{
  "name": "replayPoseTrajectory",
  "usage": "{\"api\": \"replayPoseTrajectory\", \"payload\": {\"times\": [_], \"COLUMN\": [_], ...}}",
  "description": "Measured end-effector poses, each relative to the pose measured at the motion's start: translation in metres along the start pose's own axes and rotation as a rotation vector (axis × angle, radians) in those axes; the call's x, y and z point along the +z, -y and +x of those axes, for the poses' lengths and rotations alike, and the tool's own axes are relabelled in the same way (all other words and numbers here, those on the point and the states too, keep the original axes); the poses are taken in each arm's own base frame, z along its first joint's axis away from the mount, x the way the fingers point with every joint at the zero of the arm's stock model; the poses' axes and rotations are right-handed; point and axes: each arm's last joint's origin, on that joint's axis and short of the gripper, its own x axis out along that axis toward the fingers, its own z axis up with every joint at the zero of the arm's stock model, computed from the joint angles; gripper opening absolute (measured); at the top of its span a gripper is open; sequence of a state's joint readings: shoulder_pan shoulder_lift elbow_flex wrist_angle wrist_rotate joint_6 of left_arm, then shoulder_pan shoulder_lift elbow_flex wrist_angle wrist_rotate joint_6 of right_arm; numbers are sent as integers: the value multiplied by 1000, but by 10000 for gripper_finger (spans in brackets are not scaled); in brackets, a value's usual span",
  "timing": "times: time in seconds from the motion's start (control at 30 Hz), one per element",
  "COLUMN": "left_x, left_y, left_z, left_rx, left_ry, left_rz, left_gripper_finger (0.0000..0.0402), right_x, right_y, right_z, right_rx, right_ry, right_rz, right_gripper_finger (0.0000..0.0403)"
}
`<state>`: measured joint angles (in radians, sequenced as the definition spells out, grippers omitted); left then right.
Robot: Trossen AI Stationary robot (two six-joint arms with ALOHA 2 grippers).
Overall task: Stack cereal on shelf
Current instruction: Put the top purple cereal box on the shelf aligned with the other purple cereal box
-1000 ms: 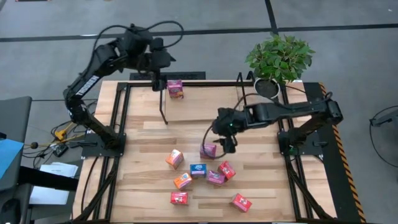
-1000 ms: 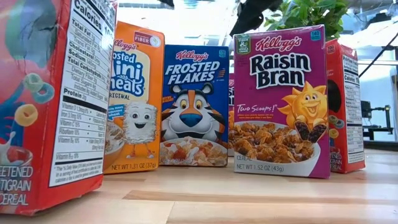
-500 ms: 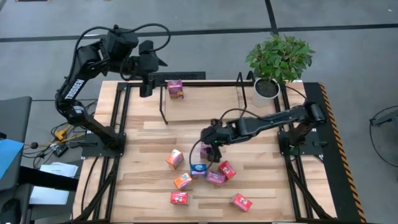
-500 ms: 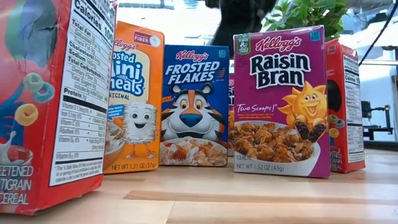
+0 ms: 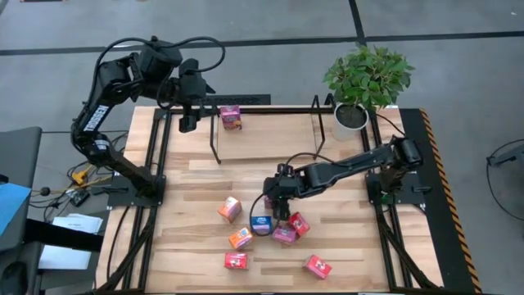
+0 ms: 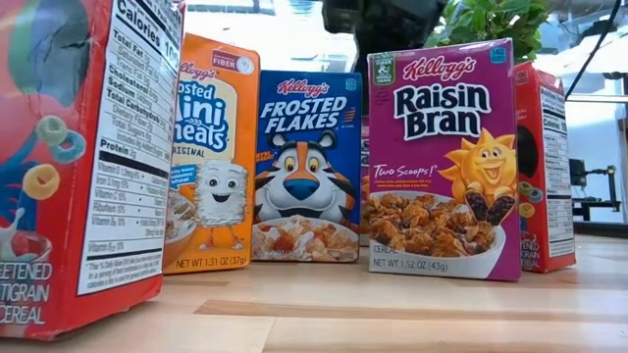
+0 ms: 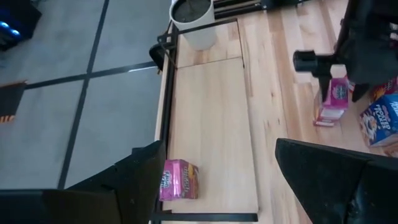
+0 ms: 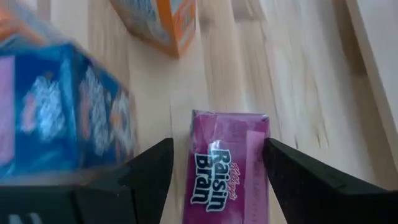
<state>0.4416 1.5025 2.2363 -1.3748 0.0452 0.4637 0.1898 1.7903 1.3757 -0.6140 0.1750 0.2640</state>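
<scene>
Cereal: we count about nine little cartons in the high view; one pink carton (image 5: 231, 117) already sits on the shelf, the other eight are loose on the table (image 5: 188, 192).

Shelf: thin black rod rack (image 5: 216, 141) along the far side of the table, next to the potted plant (image 5: 366, 78). It holds just that one carton, over by its left end, so lots of room left.

Loose bunch: Frosted Flakes box (image 5: 261, 224), an orange Mini-Wheats box (image 5: 240, 238), red cartons (image 5: 298, 224) and a Raisin Bran box (image 8: 225, 167), all near the front middle of the table, some touching. From table level the front ones stand upright.

Right gripper (image 5: 276, 205): down in the cluster, fingers spread on either side of the Raisin Bran box, top of the box sitting between them. We'd say not clenched yet, nothing lifted, Frosted Flakes right beside it.

Left gripper (image 5: 187, 123): hanging above the shelf's left end, fingers wide apart, holding nothing, the shelved pink carton just below it in its wrist view.

Progress: early days, we reckon. One placed, eight to go, and the second pick looks like it's only being lined up.

Watch out: neighbours are tight, so closing could nudge the blue box.
</scene>
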Motion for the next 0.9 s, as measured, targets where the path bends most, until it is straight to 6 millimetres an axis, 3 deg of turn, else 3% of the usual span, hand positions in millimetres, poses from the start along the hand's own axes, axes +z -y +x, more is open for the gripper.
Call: {"api": "replayPoseTrajectory", "payload": {"times": [0.67, 0.9], "left_x": [0, 0], "left_y": [0, 0], "left_z": [0, 0], "left_rx": [-2, -3], "left_ry": [-2, -5], "left_rz": [-5, -16], "left_gripper_finger": [297, 297], "right_x": [1, -1], "right_y": [3, 10], "right_z": [-15, -14], "right_rx": [-32, 107], "right_ry": [-12, -102], "right_rz": [20, 107], "right_gripper_finger": [276, 291]}}
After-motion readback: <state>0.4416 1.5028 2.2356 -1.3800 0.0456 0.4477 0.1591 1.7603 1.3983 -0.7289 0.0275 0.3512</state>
